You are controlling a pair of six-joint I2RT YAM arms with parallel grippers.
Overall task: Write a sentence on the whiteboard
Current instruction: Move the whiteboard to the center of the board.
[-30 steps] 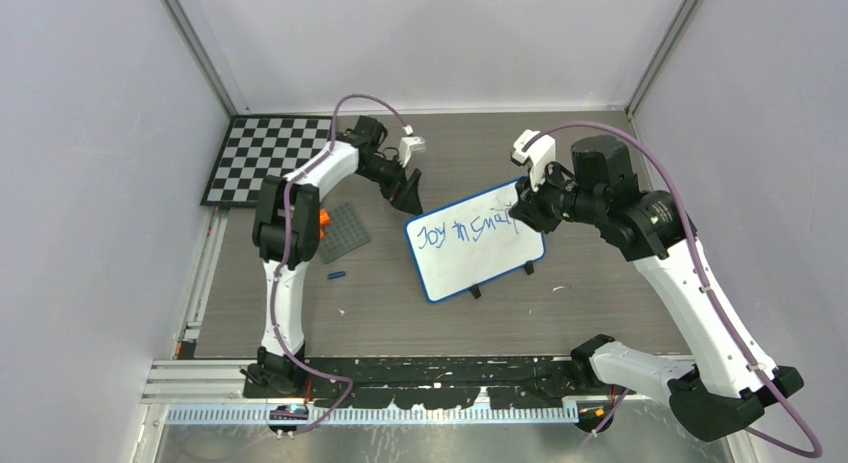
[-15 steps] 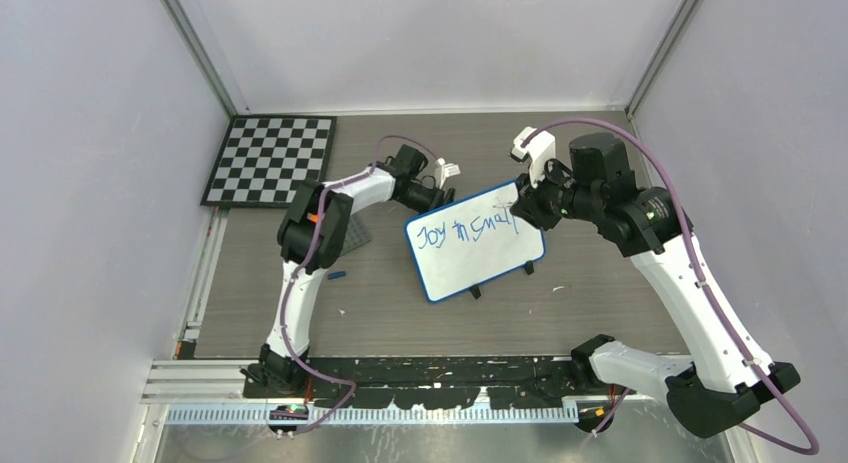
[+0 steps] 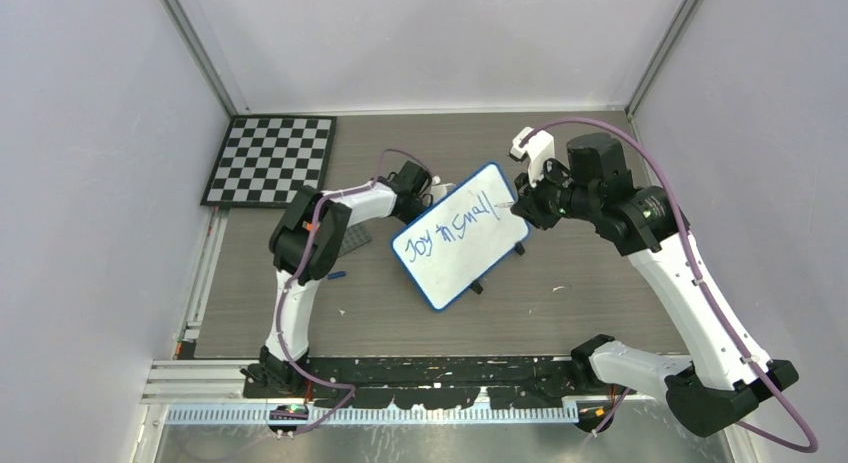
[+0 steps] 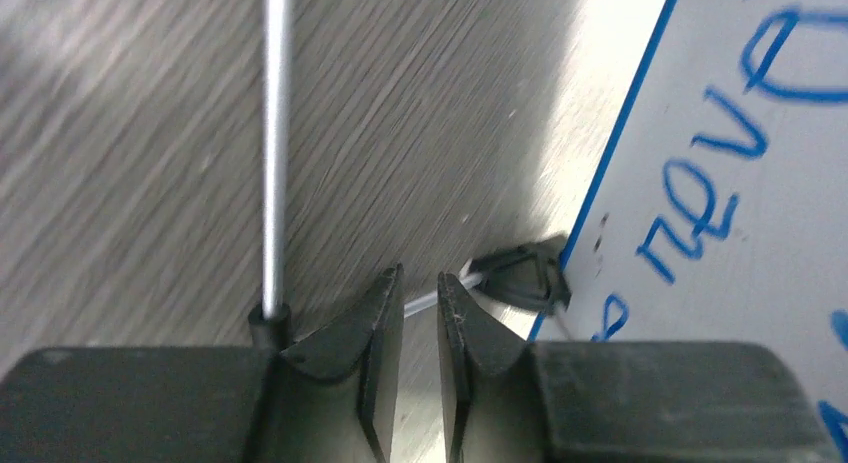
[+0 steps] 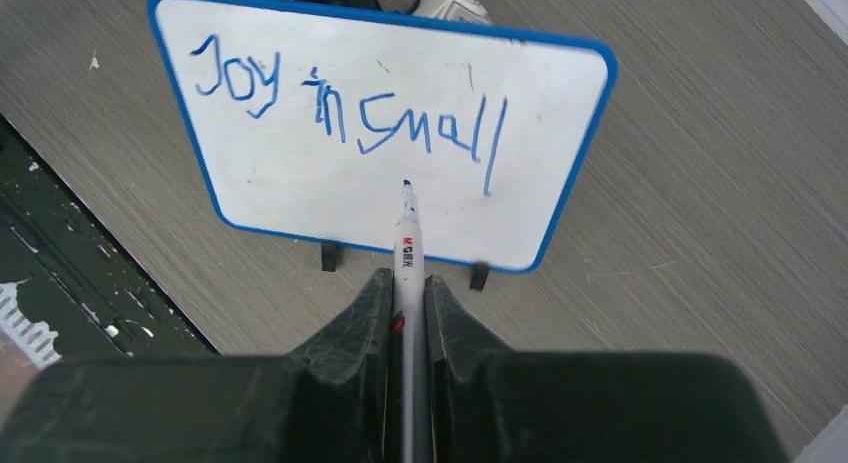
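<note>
The whiteboard stands on its black feet mid-table, turned at a slant. On it is the sentence, blue words reading "Joy in Small" in one line. My right gripper is shut on a white marker. The marker's tip sits just under "Small", and I cannot tell if it touches. My left gripper is behind the board's far edge, beside a black foot. Its jaws stand a narrow gap apart with nothing between them. The board's rear face carries other blue writing.
A checkerboard lies at the back left. A grey studded plate is partly hidden under the left arm, with a small blue piece near it. A thin silver rod rises left of the left fingers. A black rail lines the near edge.
The left arm swung nearer and slightly right to the board's back edge and its jaws narrowed. The board turned counter-clockwise, its left end swinging nearer. The right gripper has stayed nearly still, holding the marker.
</note>
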